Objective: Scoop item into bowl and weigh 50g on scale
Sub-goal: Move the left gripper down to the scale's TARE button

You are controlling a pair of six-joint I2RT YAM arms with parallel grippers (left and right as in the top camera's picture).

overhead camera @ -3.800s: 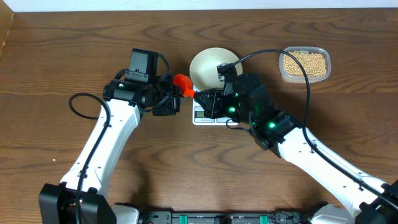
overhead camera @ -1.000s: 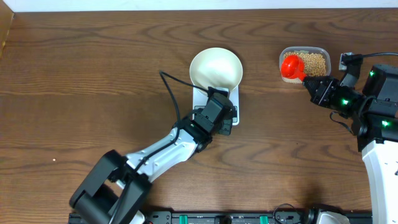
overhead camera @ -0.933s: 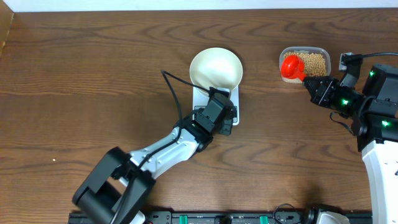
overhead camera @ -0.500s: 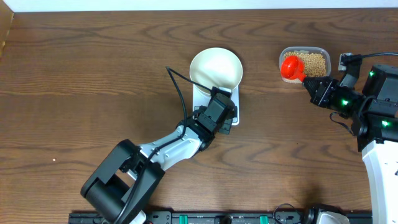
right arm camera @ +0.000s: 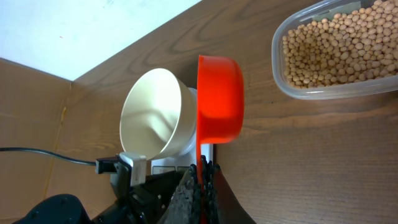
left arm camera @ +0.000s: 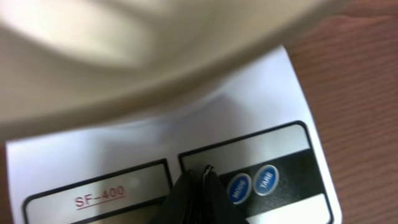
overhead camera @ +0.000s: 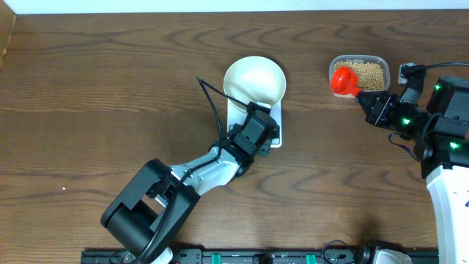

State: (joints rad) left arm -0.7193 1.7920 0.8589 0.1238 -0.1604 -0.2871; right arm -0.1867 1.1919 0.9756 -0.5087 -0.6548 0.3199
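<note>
From above, the round white bowl (overhead camera: 254,79) sits on the small flat white scale (overhead camera: 278,121) in the middle of the brown wooden counter (overhead camera: 110,73). The left arm (overhead camera: 201,170) reaches to the scale's front edge. This view does not show how the left jaws stand.

The clear plastic tub (overhead camera: 385,67) of little round tan beans (overhead camera: 368,73) is at 3 o'clock from the bowl, well apart. The right jaws are clamped on the handle of the round red plastic scoop (overhead camera: 341,79). Its cup is over the tub's 9 o'clock end. Its long line runs from the cup at 10 o'clock to the jaws at 4 o'clock. The beans lie at 1 o'clock from those jaws, so the right arm is far nearer. I think the dip into the beans comes next.

The left wrist view shows the left jaws together in a thin point. They seem to touch the scale (left arm camera: 267,106) just at 9 o'clock of two round blue buttons (left arm camera: 239,186). Only this view shows the buttons. The bowl (left arm camera: 124,56) fills the top. I cannot read a number.

The right wrist view shows the scoop (right arm camera: 221,99) from its side, so its inside is hidden. The tub (right arm camera: 323,92) and beans (right arm camera: 336,46) are at 2 o'clock from it, with bare counter between. So the cup is not in the beans yet. The bowl (right arm camera: 152,118) is behind it at 9 o'clock.
</note>
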